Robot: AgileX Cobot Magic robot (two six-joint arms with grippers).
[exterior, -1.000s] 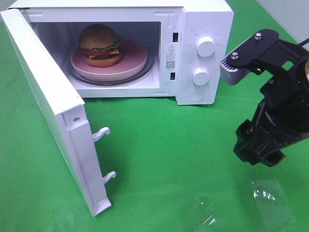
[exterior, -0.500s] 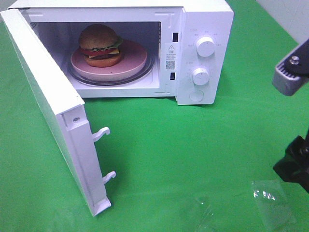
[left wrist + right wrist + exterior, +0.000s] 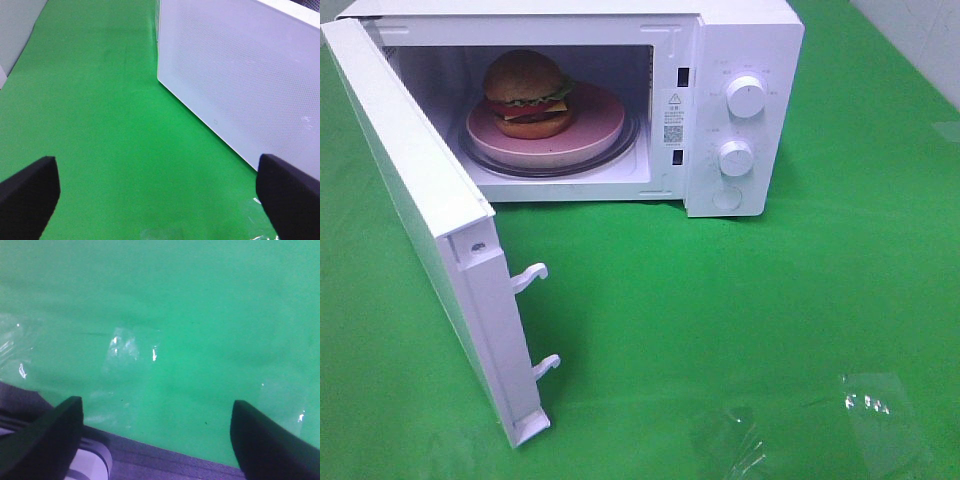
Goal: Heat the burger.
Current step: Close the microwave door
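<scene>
The burger, with a golden-brown bun, tomato, lettuce and patty, sits on a round pink plate inside the white microwave. The microwave door stands wide open toward the front left; its outer face shows on the right of the left wrist view. Neither arm shows in the exterior high view. My left gripper is open and empty above the green cloth beside the door. My right gripper is open and empty above the green cloth.
Two white knobs and a button sit on the microwave's right panel. Clear plastic patches lie on the green cloth at the front right, and show in the right wrist view. Two latch hooks stick out from the door.
The right arm has withdrawn to the right and left the exterior high view. The burger, plate and door have not moved.
</scene>
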